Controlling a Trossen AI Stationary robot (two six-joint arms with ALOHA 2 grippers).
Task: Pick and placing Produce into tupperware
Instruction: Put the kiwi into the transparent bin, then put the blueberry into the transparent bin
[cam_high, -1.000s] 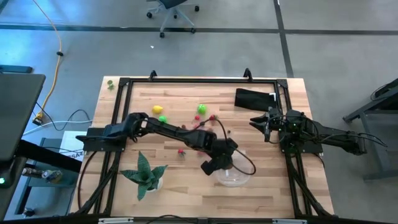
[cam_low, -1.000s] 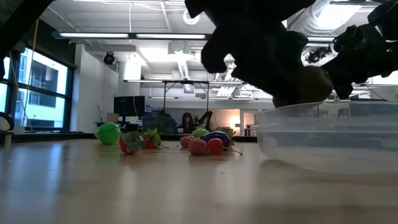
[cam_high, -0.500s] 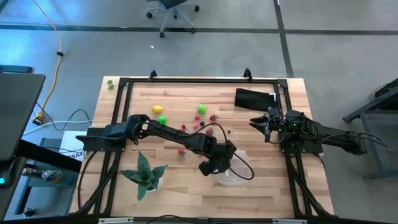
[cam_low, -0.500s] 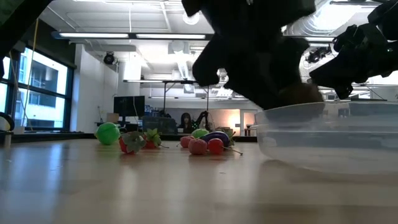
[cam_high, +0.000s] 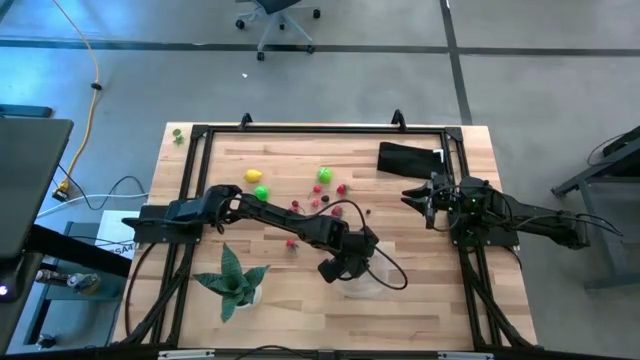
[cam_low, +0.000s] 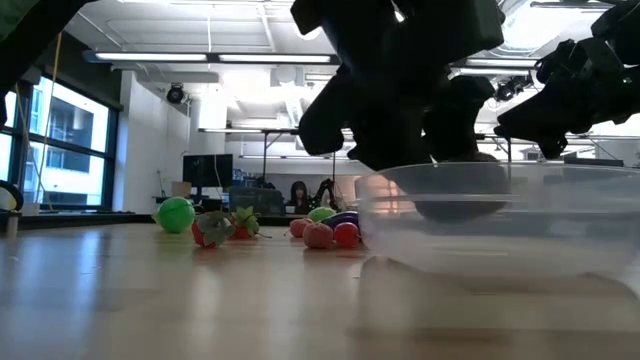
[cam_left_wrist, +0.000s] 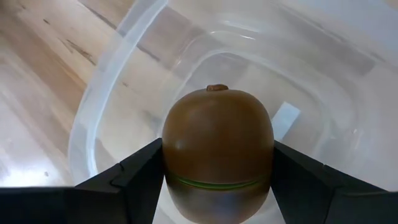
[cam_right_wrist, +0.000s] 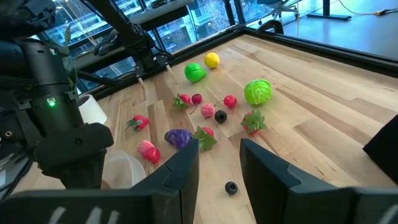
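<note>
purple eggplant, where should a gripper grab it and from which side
Grip the eggplant across its rounded purple body, coming from above: it lies on its side on the table, body exposed. Leaves and a red piece crowd its ends, so probably close across the width.

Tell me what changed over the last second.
The left gripper, shut on the brown fruit, moved down over the tupperware. In the low view the tupperware slid left, toward the loose produce. Nothing was released. The loose produce and the right gripper, open by the pouch, stayed put.
</note>
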